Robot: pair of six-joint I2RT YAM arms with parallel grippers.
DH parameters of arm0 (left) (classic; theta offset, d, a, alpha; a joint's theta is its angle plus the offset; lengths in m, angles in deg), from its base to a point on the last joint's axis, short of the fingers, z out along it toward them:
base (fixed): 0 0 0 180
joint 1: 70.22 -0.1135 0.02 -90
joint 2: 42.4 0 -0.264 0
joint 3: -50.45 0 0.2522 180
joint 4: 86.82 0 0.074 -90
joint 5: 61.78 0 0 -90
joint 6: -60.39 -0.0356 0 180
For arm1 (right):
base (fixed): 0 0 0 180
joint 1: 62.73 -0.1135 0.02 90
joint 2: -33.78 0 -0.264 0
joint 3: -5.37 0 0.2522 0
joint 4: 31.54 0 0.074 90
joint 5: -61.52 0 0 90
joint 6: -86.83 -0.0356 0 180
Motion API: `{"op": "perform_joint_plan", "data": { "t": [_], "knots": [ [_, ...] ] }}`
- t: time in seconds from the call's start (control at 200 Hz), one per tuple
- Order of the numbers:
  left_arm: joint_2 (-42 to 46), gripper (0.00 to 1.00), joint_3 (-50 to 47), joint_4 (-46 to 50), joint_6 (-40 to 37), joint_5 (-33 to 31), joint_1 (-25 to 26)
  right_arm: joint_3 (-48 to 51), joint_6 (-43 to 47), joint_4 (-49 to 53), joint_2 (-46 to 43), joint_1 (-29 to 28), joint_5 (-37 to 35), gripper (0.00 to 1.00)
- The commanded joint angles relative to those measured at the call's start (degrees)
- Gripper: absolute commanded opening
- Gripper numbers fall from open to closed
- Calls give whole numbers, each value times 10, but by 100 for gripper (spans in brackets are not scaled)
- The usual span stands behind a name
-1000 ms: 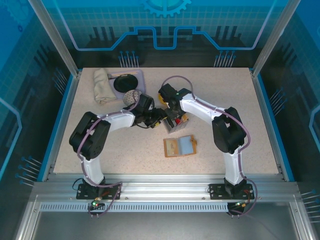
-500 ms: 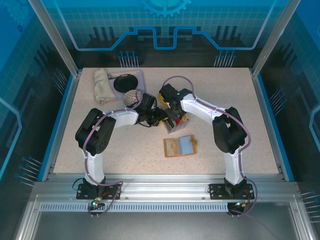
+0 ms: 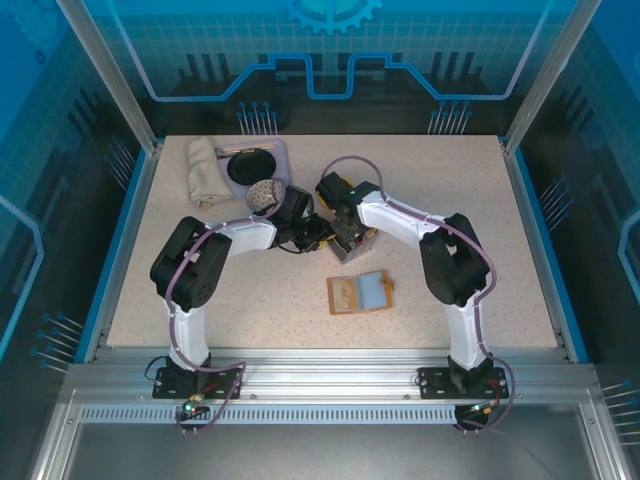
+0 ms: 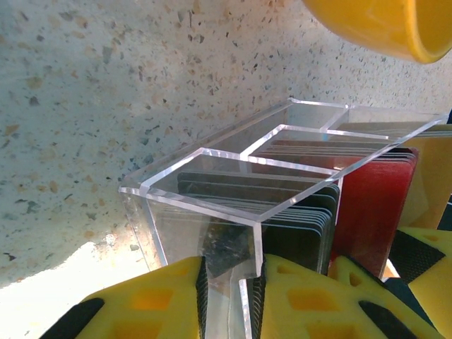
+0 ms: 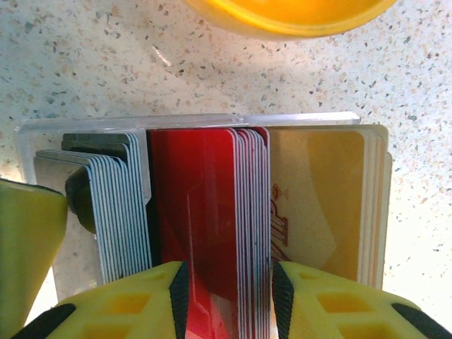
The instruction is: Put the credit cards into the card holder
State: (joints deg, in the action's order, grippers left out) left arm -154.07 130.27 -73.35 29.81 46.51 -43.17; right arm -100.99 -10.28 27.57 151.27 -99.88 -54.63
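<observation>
Right wrist: red cards (image 5: 212, 205) between fingers (image 5: 339, 304), perhaps gripped.

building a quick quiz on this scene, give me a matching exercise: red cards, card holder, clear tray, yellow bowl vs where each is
1 red cards
2 card holder
3 clear tray
4 yellow bowl

a beside the clear tray
b lying open on the table
c straddled by the right gripper
d wall between the left gripper's fingers

Pairs: 1-c, 2-b, 3-d, 4-a
</observation>
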Motion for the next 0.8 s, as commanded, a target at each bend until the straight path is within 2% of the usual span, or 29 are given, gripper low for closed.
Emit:
{"op": "perform_joint_plan", "data": {
  "t": [0.0, 0.25, 0.795],
  "knots": [
    [3, 24, -15, 53, -23, -8, -4, 10, 16, -5, -16, -3, -38, 38],
    [1, 24, -14, 55, -30, -7, -4, 9, 22, -4, -29, -5, -40, 38],
    [-5, 22, -14, 61, -41, -6, -3, 0, 26, 1, -27, -4, -41, 19]
  ]
}}
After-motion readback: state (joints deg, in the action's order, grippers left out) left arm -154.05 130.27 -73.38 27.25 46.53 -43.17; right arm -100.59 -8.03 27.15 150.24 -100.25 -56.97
